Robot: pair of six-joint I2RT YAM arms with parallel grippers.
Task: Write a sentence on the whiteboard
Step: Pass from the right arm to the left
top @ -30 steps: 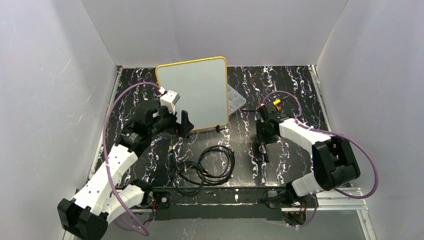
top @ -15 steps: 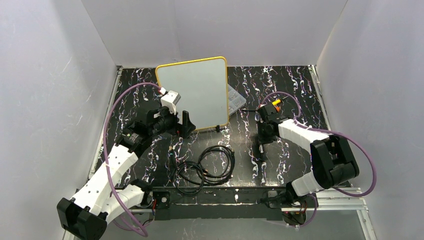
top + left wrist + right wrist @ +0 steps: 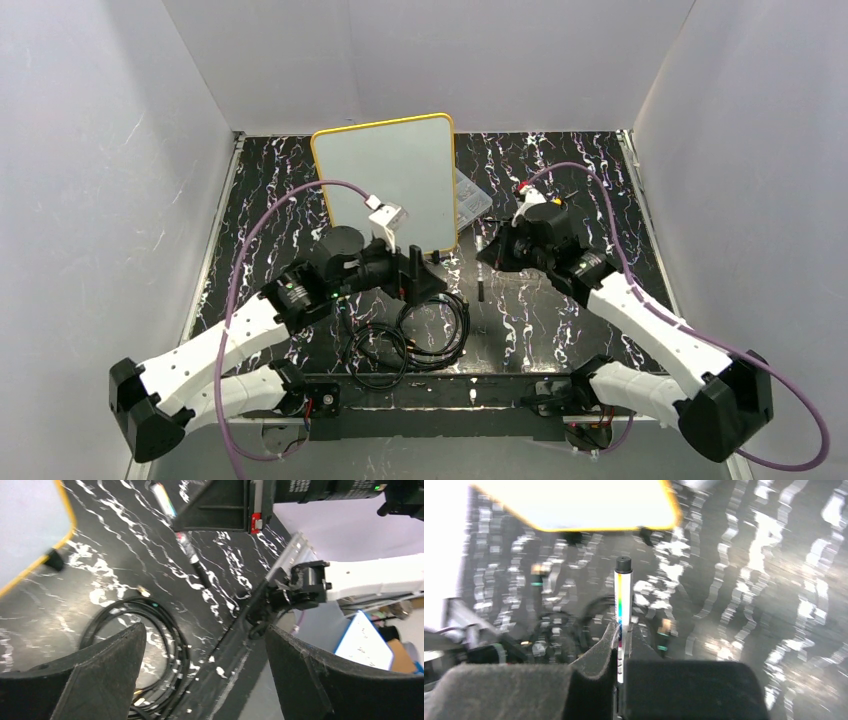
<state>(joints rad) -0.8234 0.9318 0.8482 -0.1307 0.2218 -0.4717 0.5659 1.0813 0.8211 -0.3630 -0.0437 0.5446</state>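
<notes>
Your right claw (image 3: 623,634) is clamped on the marker (image 3: 622,595), whose black cap (image 3: 623,564) looks still on, so bring it to the left claw (image 3: 204,632), which stands wide apart, and uncap it before reaching for the blank whiteboard (image 3: 574,502) just ahead of the tip.

Left arm (image 3: 230,335) stretched high toward centre, left gripper (image 3: 202,630) spread wide with nothing between its fingers, and right arm (image 3: 640,310) angled inward, right gripper (image 3: 620,635) pinched tight on a marker (image 3: 623,595).
</notes>
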